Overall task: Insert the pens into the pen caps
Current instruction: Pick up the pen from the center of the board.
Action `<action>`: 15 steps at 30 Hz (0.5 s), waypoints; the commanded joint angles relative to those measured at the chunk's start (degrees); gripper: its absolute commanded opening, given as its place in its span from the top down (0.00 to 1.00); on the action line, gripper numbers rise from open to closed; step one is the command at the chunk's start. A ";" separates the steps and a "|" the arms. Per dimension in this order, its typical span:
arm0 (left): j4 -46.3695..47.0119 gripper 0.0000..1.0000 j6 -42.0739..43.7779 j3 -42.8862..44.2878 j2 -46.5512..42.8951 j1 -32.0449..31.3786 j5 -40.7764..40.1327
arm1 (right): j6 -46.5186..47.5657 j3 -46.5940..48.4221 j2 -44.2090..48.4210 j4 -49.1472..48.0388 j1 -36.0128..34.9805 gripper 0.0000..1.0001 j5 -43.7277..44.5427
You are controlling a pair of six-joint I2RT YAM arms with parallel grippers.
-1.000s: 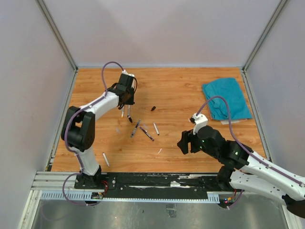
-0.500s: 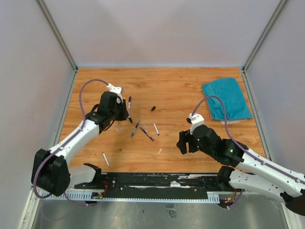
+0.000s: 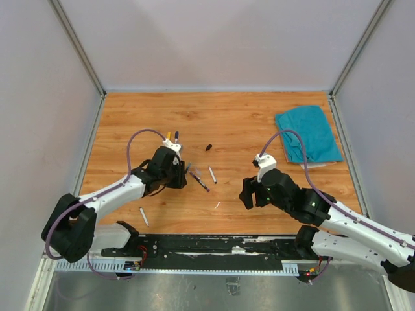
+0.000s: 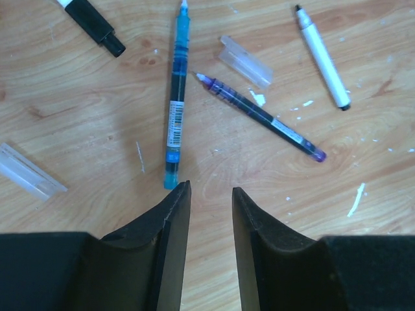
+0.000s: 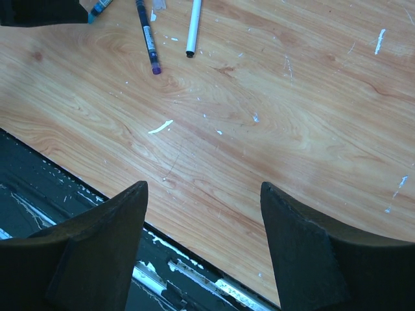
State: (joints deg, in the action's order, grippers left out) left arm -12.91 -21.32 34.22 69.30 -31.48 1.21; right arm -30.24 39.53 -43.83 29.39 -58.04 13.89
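Observation:
Several pens lie mid-table: a blue pen (image 4: pixel 175 97), a dark purple pen (image 4: pixel 262 116) and a white pen (image 4: pixel 322 55). A black-ended marker (image 4: pixel 97 23) shows at the top left of the left wrist view. Two clear caps (image 4: pixel 245 61) lie among them. My left gripper (image 4: pixel 211 191) hovers low just short of the blue pen's end, open, with bare wood between its fingers. A small black pen cap (image 3: pixel 209 147) lies farther back. Two more pens (image 3: pixel 172 137) lie behind the left arm. My right gripper (image 5: pixel 203 186) stands open and empty to the right of the cluster, near the table's front edge.
A teal cloth (image 3: pixel 308 133) lies at the back right. A lone white pen (image 3: pixel 144 216) rests near the front left. The black base rail (image 5: pixel 78 214) runs along the front edge, under the right gripper. Pale scraps (image 5: pixel 160 127) dot the wood.
The left arm has swung from the back of the table forward and right to the pen cluster, and its jaws have widened. The right arm has barely moved.

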 commanded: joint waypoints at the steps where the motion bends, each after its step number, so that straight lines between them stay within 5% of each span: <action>1: 1.80 0.64 -0.29 1.70 4.72 -0.76 -4.71 | -0.89 -0.40 0.39 -1.40 -0.41 0.29 -0.70; 15: 0.44 0.67 2.91 6.43 12.53 -1.21 -10.00 | -1.83 -1.03 0.60 -1.74 -0.41 0.29 -1.57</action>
State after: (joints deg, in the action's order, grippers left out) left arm -12.53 -20.32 38.52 79.35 -32.38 -7.03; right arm -31.35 39.20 -43.68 28.45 -58.04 12.88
